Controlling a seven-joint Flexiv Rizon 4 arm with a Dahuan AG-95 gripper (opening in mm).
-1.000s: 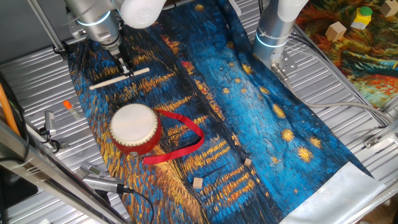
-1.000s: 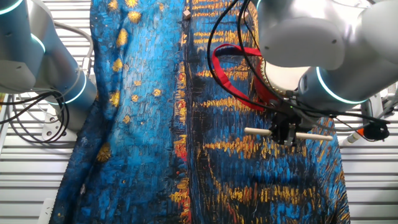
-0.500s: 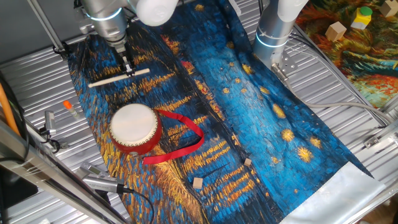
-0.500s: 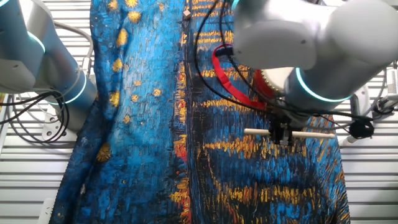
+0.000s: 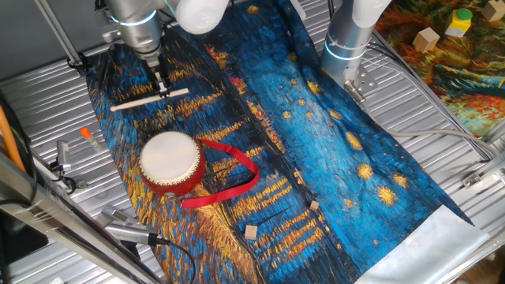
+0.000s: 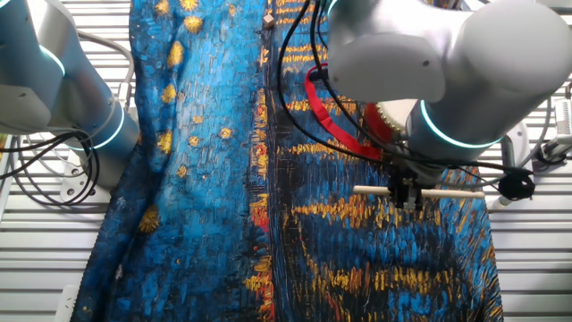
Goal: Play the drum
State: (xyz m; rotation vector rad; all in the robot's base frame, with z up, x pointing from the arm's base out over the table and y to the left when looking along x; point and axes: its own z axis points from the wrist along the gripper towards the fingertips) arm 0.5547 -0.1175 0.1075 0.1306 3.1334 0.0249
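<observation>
— At far left of tabletop [image 5: 47, 87]: jaws clamped on stick [image 5: 150, 98], unmoved since a second ago, barely lifted.
— And drum [image 5: 171, 162]?
— Nearer, right of stick, apart, not yet struck.

One fixed view looked steeply down from the drum [image 5: 171, 161] end, across the whole bench [image 5: 442, 126] | the other fixed view sat nearer, facing back from the opposite side, arm filling its top | both shared the stick [image 5: 150, 99] [image 6: 418, 191], ribbon [image 5: 237, 177] [image 6: 332, 112] and painted cloth [image 5: 331, 150] [image 6: 214, 161]
</observation>
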